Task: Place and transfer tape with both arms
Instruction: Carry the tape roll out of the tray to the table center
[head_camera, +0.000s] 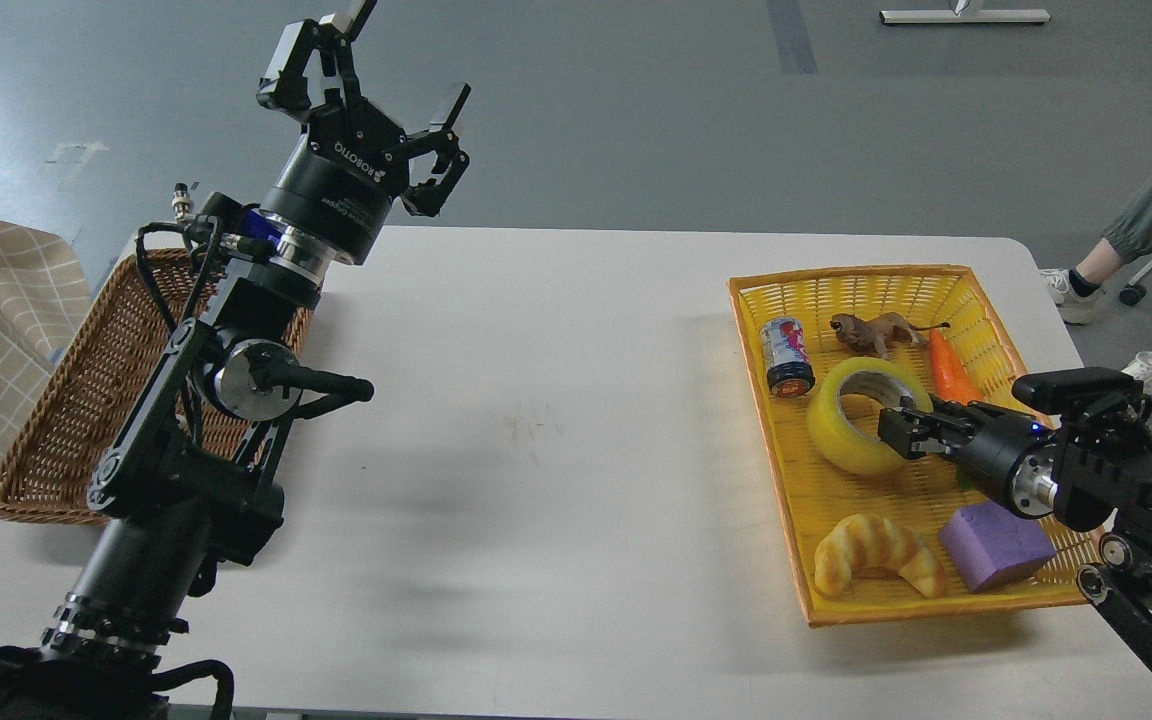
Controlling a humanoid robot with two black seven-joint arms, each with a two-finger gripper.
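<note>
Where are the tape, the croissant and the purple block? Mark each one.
tape point(841, 435), head view, on its yellow outer band.
croissant point(871, 560), head view, on its ridged middle.
purple block point(996, 545), head view, on its top face.

The right gripper point(898, 428) reaches into the yellow basket point(976, 600) at the table's point(556, 420) right edge, its fingers at the tape's point(851, 430) rim; a can point(787, 356), toy lion point(876, 332), carrot point(949, 368), croissant point(876, 555) and purple block point(996, 547) lie around it; the left gripper point(391, 75) is held up high, spread wide, beyond the wicker basket point(66, 400) at the left edge.

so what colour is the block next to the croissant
Purple block, right of the croissant; it shows in the head view.
</note>
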